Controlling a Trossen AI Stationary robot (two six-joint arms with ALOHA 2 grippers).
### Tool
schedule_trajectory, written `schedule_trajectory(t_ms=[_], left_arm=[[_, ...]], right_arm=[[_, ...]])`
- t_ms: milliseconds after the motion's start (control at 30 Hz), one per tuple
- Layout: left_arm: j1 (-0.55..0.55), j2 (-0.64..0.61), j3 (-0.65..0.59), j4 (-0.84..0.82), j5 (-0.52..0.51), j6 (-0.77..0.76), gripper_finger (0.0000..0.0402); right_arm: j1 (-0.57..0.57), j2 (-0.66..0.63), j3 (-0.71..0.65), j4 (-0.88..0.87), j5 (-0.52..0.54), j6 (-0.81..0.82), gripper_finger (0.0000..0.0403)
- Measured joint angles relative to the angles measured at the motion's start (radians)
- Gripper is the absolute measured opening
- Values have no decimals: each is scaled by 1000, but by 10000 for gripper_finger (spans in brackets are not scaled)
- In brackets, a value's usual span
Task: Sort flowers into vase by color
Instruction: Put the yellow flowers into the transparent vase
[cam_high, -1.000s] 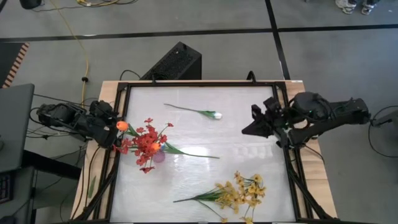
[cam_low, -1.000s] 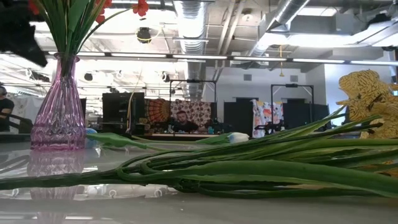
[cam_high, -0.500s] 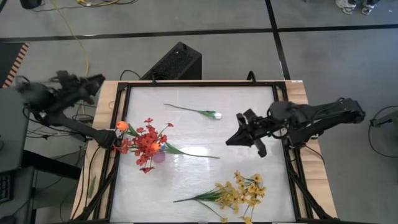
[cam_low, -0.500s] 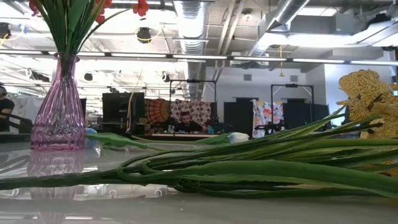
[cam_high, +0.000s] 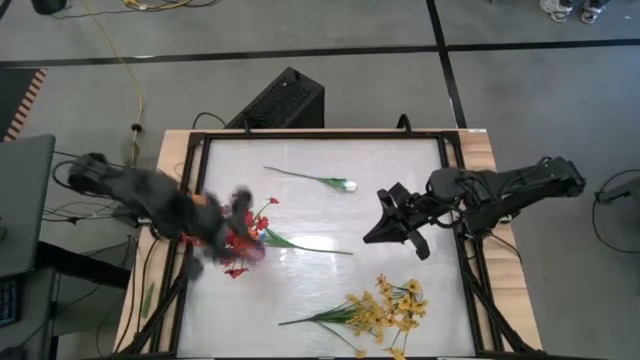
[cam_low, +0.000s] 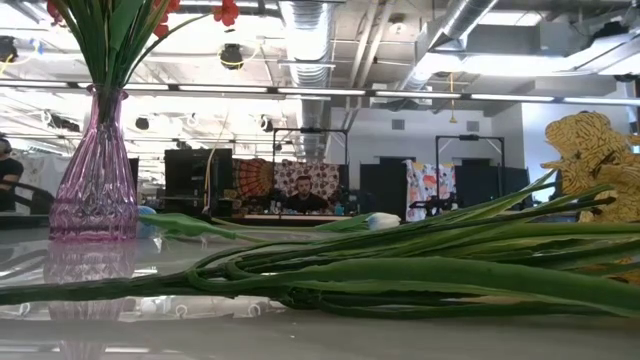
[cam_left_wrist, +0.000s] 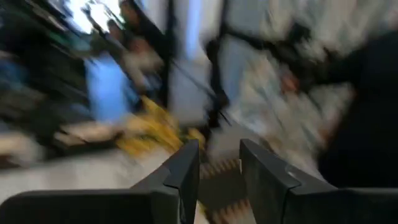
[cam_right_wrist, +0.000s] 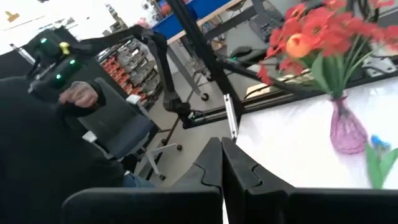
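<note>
The left arm reaches in from the counter's (cam_high: 320, 290) left edge and extends over the pink glass vase (cam_low: 93, 170), which stands near that left edge. The arm appears motion-smeared in the high view. Its left end effector (cam_left_wrist: 219, 163) shows two dark fingers parted by a narrow gap with nothing visible between them; whether it is released or clenching cannot be told.

The right arm enters from the right edge, folded at the elbow, with its forearm directed toward the counter's centre. The right end effector (cam_high: 385, 218) hangs above the counter right of centre, pointed toward the vase. Its fingers (cam_right_wrist: 211, 167) are clenched together, with nothing held.

The vase holds the red blossom clusters (cam_right_wrist: 317, 31) and two orange tulips (cam_right_wrist: 297, 45), stems upright.

A white bud flower (cam_high: 345, 185) lies flat on the counter toward the far edge, well apart from both end effectors. The yellow sprays (cam_high: 385, 308) lie flat near the front edge, right of centre, green stems pointing left.

A person (cam_right_wrist: 43, 149) in dark clothing sits beyond the counter's left side.
</note>
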Motion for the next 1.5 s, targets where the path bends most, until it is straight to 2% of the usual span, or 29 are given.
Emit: schedule_trajectory(t_ms=[200, 333, 600, 767, 933, 1233, 1500], left_arm=[[-210, 208, 133, -193, -49, -101, 84], [-318, 305, 149, -280, -47, -203, 75], [-440, 502, 149, -265, -73, -551, 61], [-496, 649, 149, -218, -101, -687, 61], [-520, 783, 149, -166, -219, -788, 60], [-458, 929, 149, -144, -534, -792, 61], [-376, 967, 143, -168, -635, -711, 85]], right_arm=[[31, 3, 0, -64, -9, -10, 21], [33, 2, 0, -114, -20, -50, 21], [33, 1, 0, -183, -52, -90, 26], [33, 1, 0, -236, -72, -147, 26], [33, 1, 0, -288, -97, -215, 26], [33, 0, 0, -348, -120, -219, 26], [34, 0, 0, -390, -147, -216, 26]])
